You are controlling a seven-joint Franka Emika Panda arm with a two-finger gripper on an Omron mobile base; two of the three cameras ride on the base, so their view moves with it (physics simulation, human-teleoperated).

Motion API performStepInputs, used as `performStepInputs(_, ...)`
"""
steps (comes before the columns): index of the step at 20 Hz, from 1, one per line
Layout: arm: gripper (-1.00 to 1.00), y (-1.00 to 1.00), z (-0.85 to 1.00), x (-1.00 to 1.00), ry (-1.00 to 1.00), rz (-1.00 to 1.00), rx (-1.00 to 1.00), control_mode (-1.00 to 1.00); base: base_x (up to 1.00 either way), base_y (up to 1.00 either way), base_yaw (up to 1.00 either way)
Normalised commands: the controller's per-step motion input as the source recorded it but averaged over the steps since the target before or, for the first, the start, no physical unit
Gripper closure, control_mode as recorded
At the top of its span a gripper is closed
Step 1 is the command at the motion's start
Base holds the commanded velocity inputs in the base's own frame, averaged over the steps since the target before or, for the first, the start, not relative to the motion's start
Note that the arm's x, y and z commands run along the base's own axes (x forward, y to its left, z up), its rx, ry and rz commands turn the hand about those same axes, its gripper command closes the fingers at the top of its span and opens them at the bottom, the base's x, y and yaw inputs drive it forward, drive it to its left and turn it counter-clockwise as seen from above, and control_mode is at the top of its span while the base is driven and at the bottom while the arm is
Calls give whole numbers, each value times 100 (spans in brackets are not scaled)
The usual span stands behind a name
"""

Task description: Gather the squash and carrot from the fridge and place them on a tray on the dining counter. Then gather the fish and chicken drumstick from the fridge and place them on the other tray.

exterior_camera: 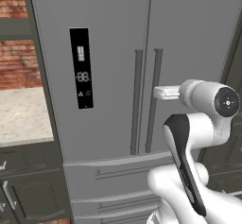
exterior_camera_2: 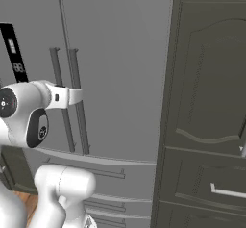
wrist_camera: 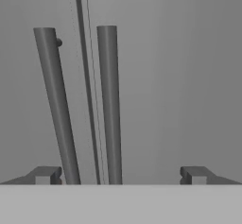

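1. A simulated kitchen is showing a grey fridge point(exterior_camera: 108, 67) standing shut between a brick wall point(exterior_camera: 16, 62) with a pale tabletop point(exterior_camera: 23, 116) on one side and dark cabinets point(exterior_camera_2: 206, 116) on the other.
2. The squash, carrot, fish and drumstick are presumably sitting behind the closed doors, so I cannot tell where exactly they are lying.
3. The claw point(wrist_camera: 118, 175) is standing wide open, gripping nothing, and facing the two vertical handles at the door seam.
4. The right door handle point(wrist_camera: 108, 105) is sitting between the fingertips point(wrist_camera: 45, 175) (off-centre, nearer the left tip), while the left door handle point(wrist_camera: 56, 105) is rising just by that tip.
5. The arm is reaching level toward the handles, likely so the claw can close on one and pull the door open first.
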Motion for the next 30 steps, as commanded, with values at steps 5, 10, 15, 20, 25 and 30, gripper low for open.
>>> performStepInputs(5,-100,0,0,0,0,0,0,-100,0,0,0)
performStepInputs(10,-100,0,-2,25,0,0,0,-100,0,0,0)
performStepInputs(15,-100,5,-8,18,0,0,0,-100,0,0,0)
performStepInputs(20,-100,8,-18,0,-2,0,0,-100,0,0,0)
performStepInputs(25,-100,7,-17,11,0,0,0,-100,0,0,0)
performStepInputs(30,-100,0,-12,11,0,0,0,-100,0,0,0)
